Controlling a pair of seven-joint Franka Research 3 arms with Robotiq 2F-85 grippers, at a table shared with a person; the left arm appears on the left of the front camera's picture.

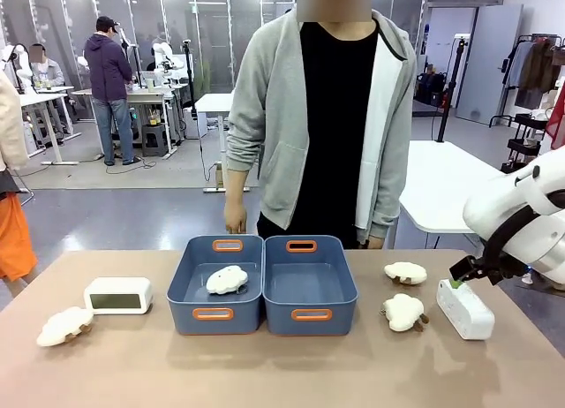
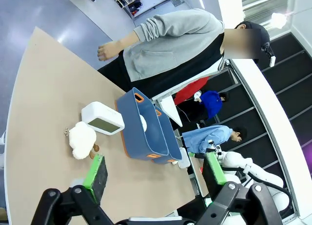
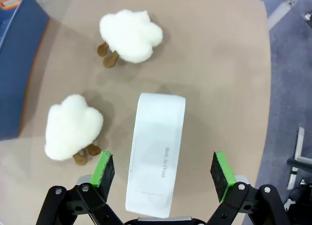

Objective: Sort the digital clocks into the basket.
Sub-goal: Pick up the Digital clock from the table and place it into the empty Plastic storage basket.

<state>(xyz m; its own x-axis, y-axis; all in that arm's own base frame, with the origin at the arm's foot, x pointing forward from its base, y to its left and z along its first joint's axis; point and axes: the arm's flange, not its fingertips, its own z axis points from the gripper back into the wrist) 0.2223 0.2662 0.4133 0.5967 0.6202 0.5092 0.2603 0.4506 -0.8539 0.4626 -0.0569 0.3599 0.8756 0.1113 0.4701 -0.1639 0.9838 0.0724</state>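
The right claw (image 3: 162,169) hangs wide open just above the white digital clock (image 3: 156,137) on the table (image 3: 219,64), a green pad (image 3: 105,169) past each long side, so it can probably drop down and squeeze it.

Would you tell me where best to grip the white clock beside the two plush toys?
Probably across its narrow width at mid-length, coming straight down: the clock lies flat, and its long sides line up with the pads of the open right end effector.

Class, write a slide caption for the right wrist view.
Open right hand above a white digital clock, two plush toys beside it.
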